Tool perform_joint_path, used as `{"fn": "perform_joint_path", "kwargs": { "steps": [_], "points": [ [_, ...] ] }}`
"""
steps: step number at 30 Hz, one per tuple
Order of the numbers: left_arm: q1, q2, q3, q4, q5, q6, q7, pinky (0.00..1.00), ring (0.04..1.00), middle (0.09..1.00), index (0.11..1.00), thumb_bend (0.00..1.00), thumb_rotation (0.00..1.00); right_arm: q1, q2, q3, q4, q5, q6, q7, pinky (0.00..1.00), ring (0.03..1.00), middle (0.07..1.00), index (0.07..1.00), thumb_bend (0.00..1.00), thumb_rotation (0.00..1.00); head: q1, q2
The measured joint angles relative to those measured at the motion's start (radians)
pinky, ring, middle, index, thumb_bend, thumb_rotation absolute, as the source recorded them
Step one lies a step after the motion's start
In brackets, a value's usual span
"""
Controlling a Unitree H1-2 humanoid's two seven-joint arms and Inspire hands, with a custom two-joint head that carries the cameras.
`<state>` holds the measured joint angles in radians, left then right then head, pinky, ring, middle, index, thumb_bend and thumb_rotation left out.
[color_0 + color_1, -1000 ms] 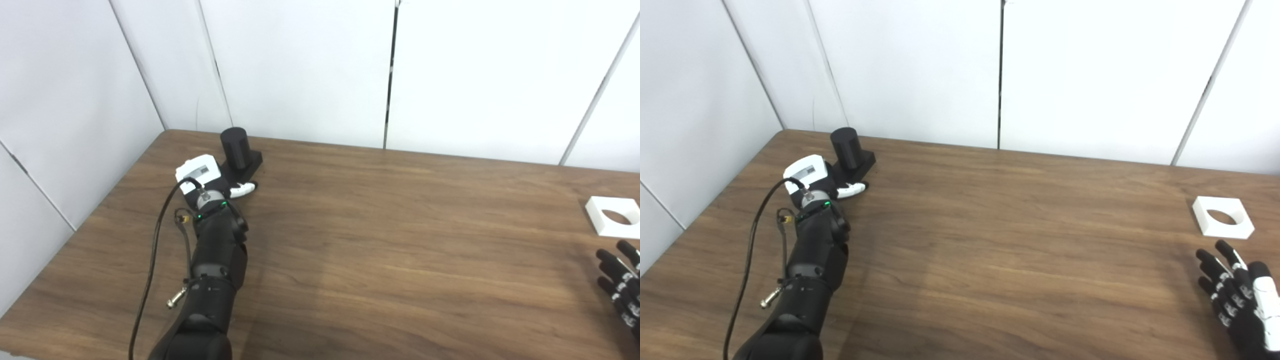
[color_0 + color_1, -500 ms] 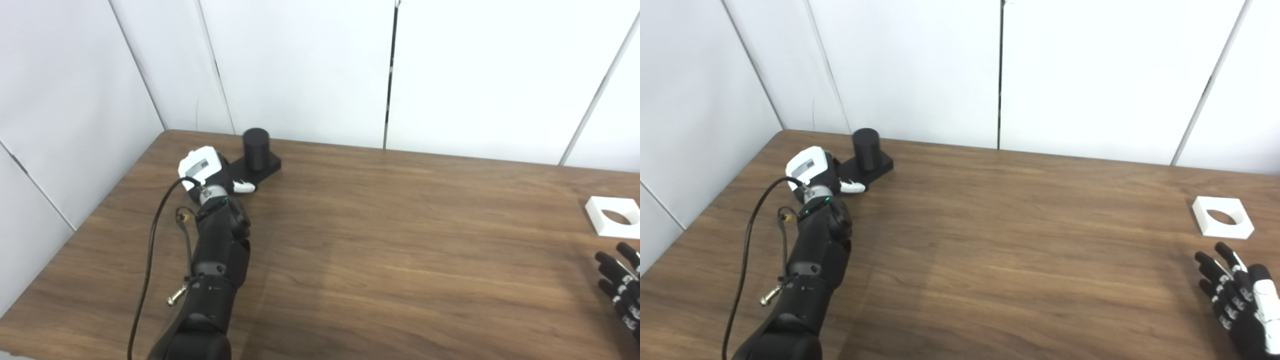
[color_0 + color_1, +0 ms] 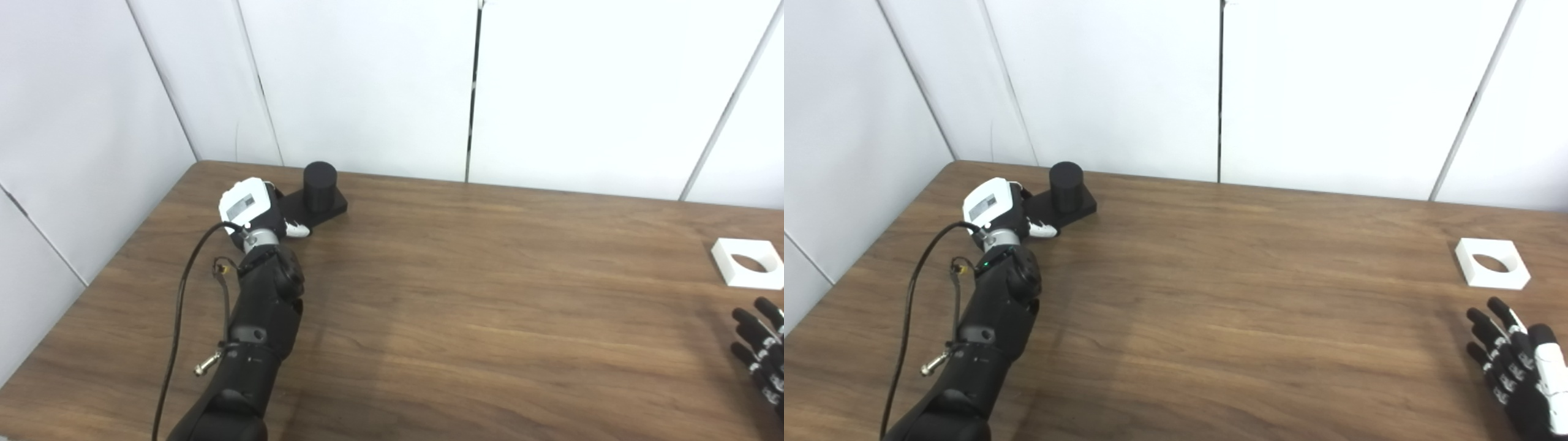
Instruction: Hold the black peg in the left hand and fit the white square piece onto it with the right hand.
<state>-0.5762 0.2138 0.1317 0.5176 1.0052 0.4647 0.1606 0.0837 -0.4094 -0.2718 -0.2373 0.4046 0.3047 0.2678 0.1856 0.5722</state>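
Left hand (image 3: 995,211) is part open at the black peg (image 3: 1066,179) base near the table's (image 3: 1213,294) far-left corner — right hand (image 3: 1516,367), fingers spread, lies near the white square piece (image 3: 1492,272).

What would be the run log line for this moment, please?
left hand: part open at black peg base | right hand: open, idle | white square piece: on table, untouched

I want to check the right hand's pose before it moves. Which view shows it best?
The right eye view: the right hand shows best, though cut off at the picture's edge, fingers spread, holding nothing, near the white square piece. The left eye view shows only its fingertips at the picture's edge.
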Motion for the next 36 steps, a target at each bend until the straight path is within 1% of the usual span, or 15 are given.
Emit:
{"fn": "perform_joint_path", "kwargs": {
  "steps": [4, 7, 9, 11, 12, 14, 16, 18, 21, 24, 26, 28, 31, 33, 36],
  "points": [
    [0.007, 0.001, -0.001, -0.015, -0.042, 0.001, -0.002, 0.93, 0.946, 0.854, 0.488, 0.51, 0.05, 0.000, 0.000, 0.000, 0.000, 0.002, 0.002, 0.000, 1.00, 1.000, 0.952, 1.000, 0.52, 1.00, -0.020, 0.005],
    [0.036, -0.002, -0.003, -0.076, -0.084, 0.004, -0.022, 0.88, 0.947, 0.861, 0.488, 0.51, 0.05, 0.001, 0.000, 0.000, -0.005, 0.002, 0.008, -0.002, 1.00, 1.000, 0.959, 1.000, 0.53, 1.00, -0.040, 0.008],
    [0.052, -0.009, -0.003, -0.115, -0.100, 0.006, -0.051, 0.85, 0.937, 0.859, 0.488, 0.51, 0.05, 0.000, 0.000, 0.001, -0.008, 0.000, 0.013, -0.005, 1.00, 1.000, 0.957, 1.000, 0.54, 1.00, -0.041, 0.008],
    [0.075, -0.018, 0.000, -0.186, -0.100, 0.007, -0.103, 0.83, 0.924, 0.848, 0.488, 0.51, 0.05, 0.000, 0.000, 0.006, -0.008, -0.006, 0.011, -0.007, 1.00, 0.998, 0.952, 1.000, 0.53, 1.00, -0.049, 0.012],
    [0.082, -0.026, 0.001, -0.220, -0.094, 0.007, -0.131, 0.81, 0.899, 0.832, 0.487, 0.51, 0.05, 0.000, 0.000, 0.008, -0.008, -0.008, 0.009, -0.007, 1.00, 0.994, 0.947, 1.000, 0.53, 1.00, -0.054, 0.015],
    [0.091, -0.044, 0.000, -0.290, -0.061, 0.007, -0.188, 0.79, 0.868, 0.812, 0.486, 0.51, 0.05, -0.001, 0.000, 0.012, -0.008, -0.017, 0.005, -0.007, 1.00, 0.988, 0.940, 1.000, 0.52, 1.00, -0.058, 0.018],
    [0.101, -0.059, -0.017, -0.365, -0.020, 0.007, -0.244, 0.77, 0.832, 0.792, 0.485, 0.51, 0.05, -0.003, 0.000, 0.016, -0.005, -0.022, -0.002, -0.006, 0.99, 0.982, 0.935, 1.000, 0.52, 1.00, -0.072, 0.020],
    [0.109, -0.078, -0.032, -0.437, 0.011, 0.006, -0.301, 0.76, 0.834, 0.792, 0.485, 0.51, 0.05, -0.005, 0.001, 0.018, -0.001, -0.022, -0.005, -0.006, 1.00, 0.986, 0.937, 1.000, 0.52, 1.00, -0.087, 0.026],
    [0.126, -0.124, -0.040, -0.556, 0.059, 0.007, -0.390, 0.76, 0.852, 0.797, 0.486, 0.51, 0.05, -0.009, 0.001, 0.019, 0.001, -0.022, -0.005, -0.004, 1.00, 0.989, 0.939, 1.000, 0.53, 1.00, -0.121, 0.032],
    [0.169, -0.157, -0.075, -0.679, 0.091, 0.006, -0.486, 0.75, 0.853, 0.796, 0.487, 0.51, 0.05, -0.013, 0.001, 0.020, 0.002, -0.022, -0.004, -0.004, 0.99, 0.984, 0.942, 1.000, 0.55, 1.00, -0.161, 0.040],
    [0.195, -0.163, -0.097, -0.732, 0.091, 0.006, -0.546, 0.76, 0.866, 0.791, 0.488, 0.51, 0.06, -0.017, 0.001, 0.025, 0.003, -0.024, -0.003, -0.005, 0.98, 0.980, 0.946, 1.000, 0.57, 1.00, -0.184, 0.043],
    [0.228, -0.171, -0.111, -0.788, 0.089, 0.006, -0.600, 0.77, 0.884, 0.804, 0.489, 0.51, 0.06, -0.020, 0.003, 0.028, 0.003, -0.028, -0.003, -0.008, 0.98, 0.974, 0.942, 1.000, 0.57, 1.00, -0.210, 0.046],
    [0.273, -0.184, -0.135, -0.865, 0.089, 0.007, -0.699, 0.76, 0.888, 0.818, 0.489, 0.51, 0.06, -0.026, 0.011, 0.039, -0.001, -0.040, 0.000, -0.022, 0.96, 0.967, 0.941, 1.000, 0.54, 1.00, -0.227, 0.049],
    [0.293, -0.187, -0.157, -0.887, 0.082, 0.006, -0.727, 0.76, 0.885, 0.815, 0.489, 0.51, 0.06, -0.030, 0.023, 0.047, -0.006, -0.042, 0.008, -0.032, 0.96, 0.965, 0.938, 1.000, 0.53, 1.00, -0.242, 0.052],
    [0.318, -0.203, -0.169, -0.910, 0.064, 0.007, -0.767, 0.76, 0.880, 0.823, 0.490, 0.51, 0.06, -0.033, 0.044, 0.053, -0.019, -0.047, 0.022, -0.051, 0.95, 0.965, 0.932, 1.000, 0.52, 1.00, -0.259, 0.061]
  ]
}}
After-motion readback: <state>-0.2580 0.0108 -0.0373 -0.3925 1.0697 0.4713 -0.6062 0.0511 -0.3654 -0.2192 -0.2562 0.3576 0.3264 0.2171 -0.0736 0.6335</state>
